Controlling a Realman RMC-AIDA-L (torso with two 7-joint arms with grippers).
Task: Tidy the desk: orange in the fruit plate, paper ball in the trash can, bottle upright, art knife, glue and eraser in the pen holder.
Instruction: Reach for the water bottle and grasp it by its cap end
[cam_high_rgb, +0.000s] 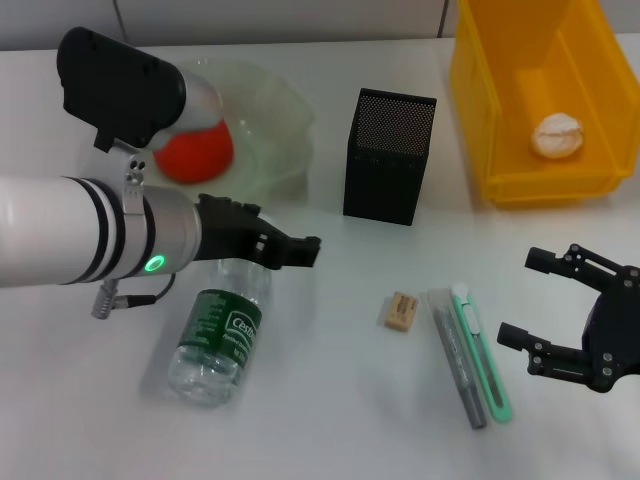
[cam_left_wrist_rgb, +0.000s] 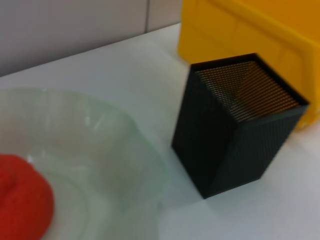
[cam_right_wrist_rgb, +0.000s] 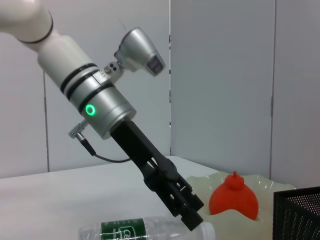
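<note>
Lying on its side on the white bench (cam_high_rgb: 330, 400), the bottle (cam_high_rgb: 217, 338) runs its long axis from the near-left base up toward the cap end, which is hidden under the left tool (cam_high_rgb: 300, 250). That tool hangs over the bottle's neck, its dark fingers reaching toward the holder (cam_high_rgb: 390, 155); the fingers are over the cap end, not closed on the bottle, but whether they touch it cannot be told.

The orange (cam_high_rgb: 195, 150) sits in the clear plate (cam_high_rgb: 280, 120) at the far left, partly behind the left wrist camera. The paper ball (cam_high_rgb: 557, 136) rests in the yellow bin (cam_high_rgb: 480, 120) at the far right. The mesh holder stands upright between plate and bin.

The eraser (cam_high_rgb: 400, 310) lies flat near the middle. Just beside it, the grey glue (cam_high_rgb: 460, 365) and the green knife (cam_high_rgb: 480, 350) lie side by side, almost touching, long axes running near to far with a slight lean to the left at the far end.

The right tool (cam_high_rgb: 545, 300) hovers near the knife, fingers spread wide, holding nothing.
</note>
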